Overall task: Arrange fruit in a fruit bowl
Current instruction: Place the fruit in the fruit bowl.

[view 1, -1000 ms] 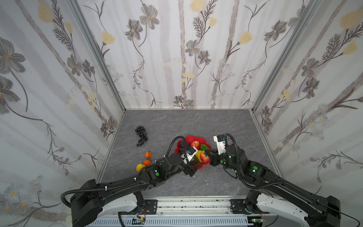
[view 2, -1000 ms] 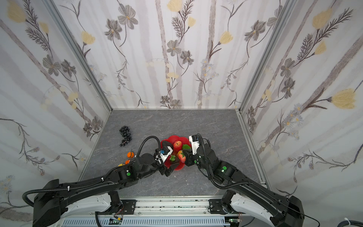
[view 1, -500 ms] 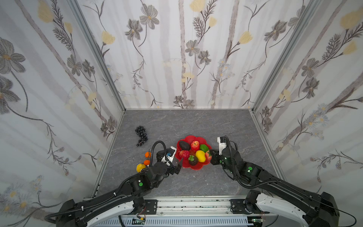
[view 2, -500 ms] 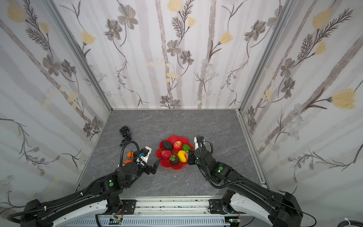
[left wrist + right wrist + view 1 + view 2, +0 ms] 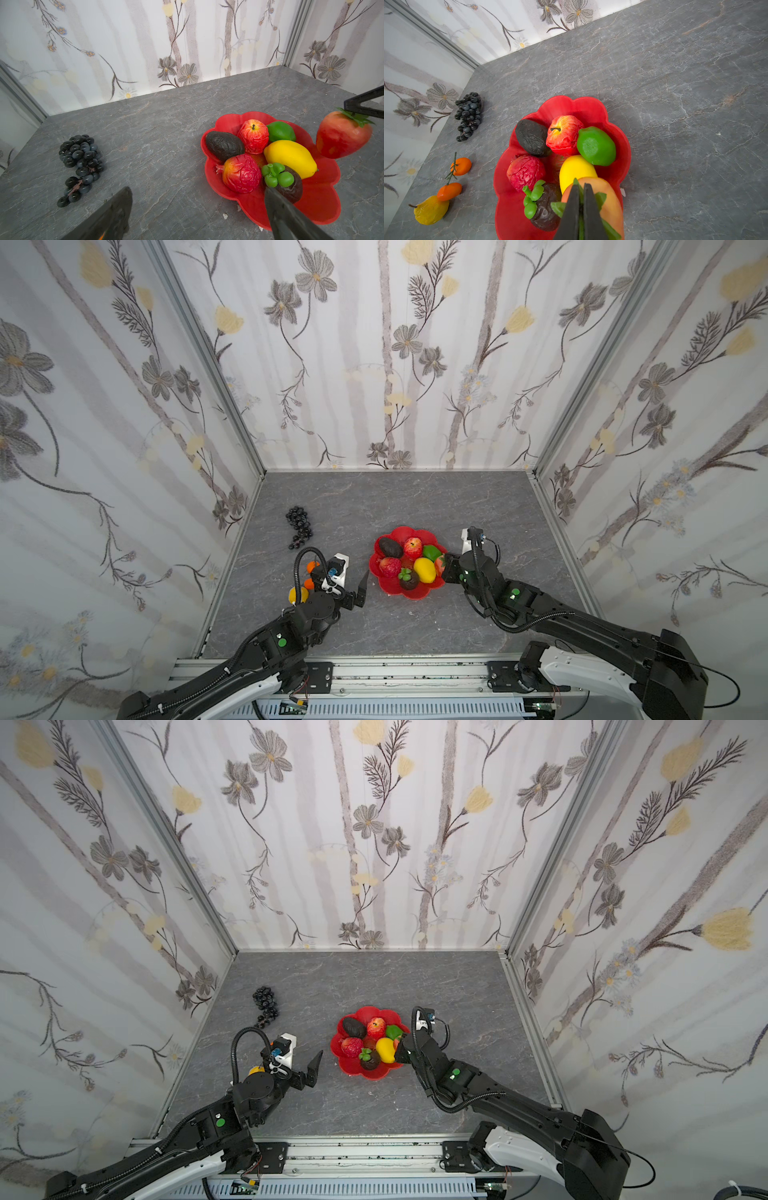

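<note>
- Right gripper (image 5: pixel 580 188) is pinched together on the green leaf cap of the strawberry (image 5: pixel 342 135). The fruit hangs at the right rim of the fruit bowl (image 5: pixel 320 203), just beside the lemon (image 5: pixel 291 158).
- Left gripper (image 5: pixel 197 191) has its fingers wide apart with nothing between them. It is raised just left of the bowl, between it and the two oranges (image 5: pixel 460 166).
- The bowl sits on the grey marbled table (image 5: pixel 415 497), about in the middle. Bare surface runs from it to the back wall and to the right-hand rail.
- The left side is tighter. The grape bunch (image 5: pixel 299 526) lies near the left wall. The oranges and a yellow pear-shaped fruit (image 5: pixel 430 209) lie along that wall's foot, partly hidden by the left arm in both top views.
- The bowl is bright red and shallow, with a scalloped petal rim.
- Packed inside are an avocado (image 5: pixel 224 145), an apple (image 5: pixel 253 136), a lime (image 5: pixel 280 132), the lemon, a bumpy red fruit (image 5: pixel 242 173) and a dark fruit with green leaves (image 5: pixel 291 187).
- The dish's near part is bare red.
</note>
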